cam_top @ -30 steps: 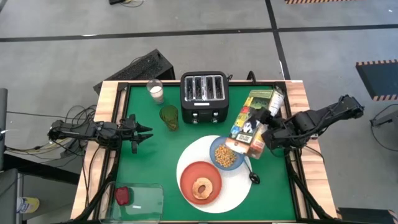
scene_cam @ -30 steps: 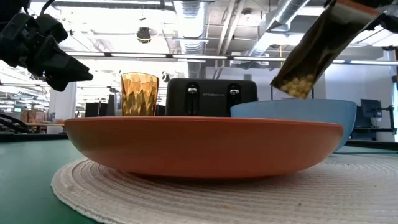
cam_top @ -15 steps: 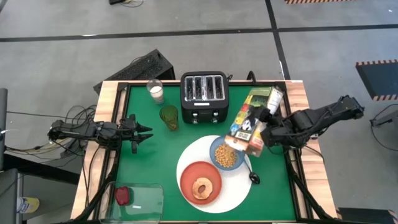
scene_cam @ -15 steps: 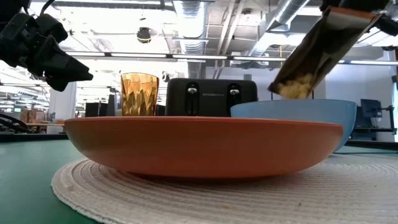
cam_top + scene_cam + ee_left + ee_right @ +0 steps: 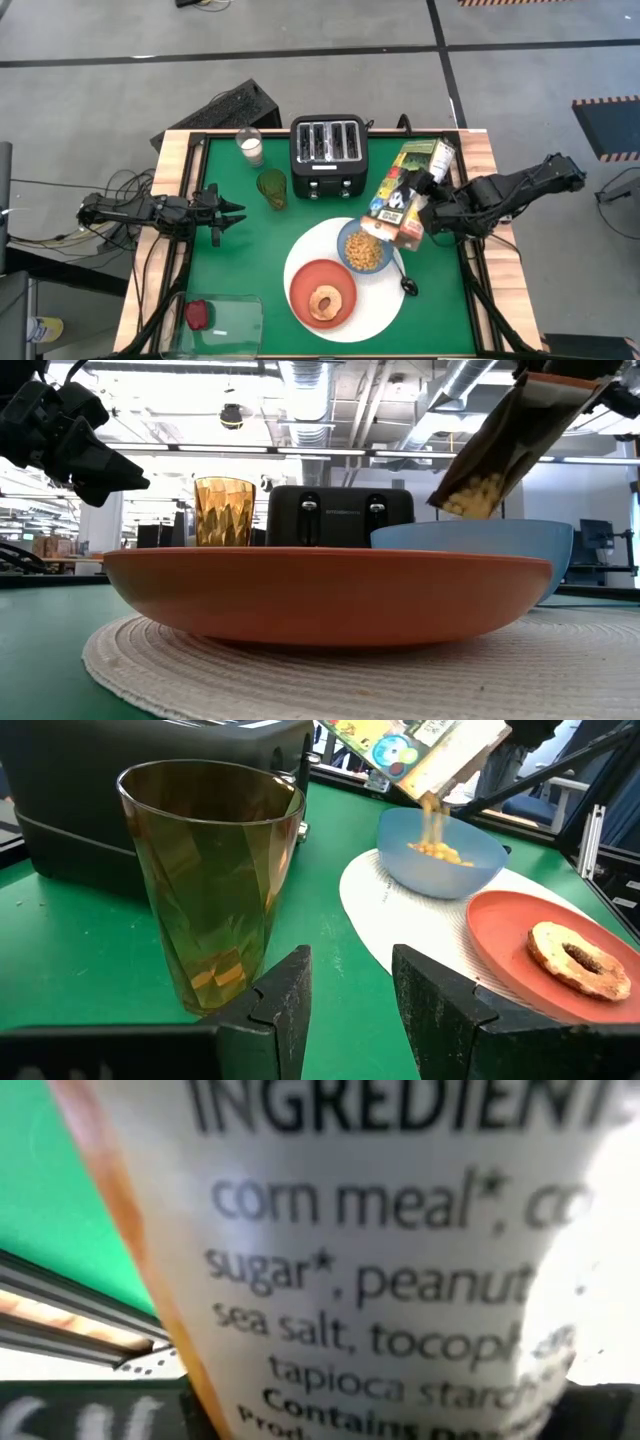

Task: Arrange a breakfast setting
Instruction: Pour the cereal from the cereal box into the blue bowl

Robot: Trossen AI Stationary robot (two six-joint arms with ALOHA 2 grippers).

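Observation:
My right gripper (image 5: pixel 432 215) is shut on a cereal box (image 5: pixel 403 195), tipped mouth-down over the blue bowl (image 5: pixel 364 248). Yellow cereal (image 5: pixel 470 495) falls from the mouth into the bowl. The bowl and the orange-red plate (image 5: pixel 322 293), which holds the ring-shaped bagel (image 5: pixel 324 302), rest on the large white round placemat (image 5: pixel 385 300). A small dark spoon (image 5: pixel 408 283) lies on the white placemat's right edge. My left gripper (image 5: pixel 232 212) is open and empty at the table's left side, pointing at an amber glass (image 5: pixel 215 880). My right gripper holds the cereal box by its side (image 5: pixel 418 222), coming level from the table's right. The printed ingredients panel (image 5: pixel 380 1230) fills the right wrist view and hides the fingers. The box is lifted clear and tilted, its open mouth (image 5: pixel 462 500) just above the bowl.
A black toaster (image 5: pixel 328 142) stands at the far middle, a glass of milk (image 5: pixel 249 146) to its left and the amber glass (image 5: pixel 272 187) in front of it. A clear container (image 5: pixel 222 320) with a dark red food piece (image 5: pixel 197 314) sits at the near left corner.
My right gripper has kept the box tipped over the blue bowl, with only a slight shift of the mouth. Cereal has kept falling from the mouth into the bowl.

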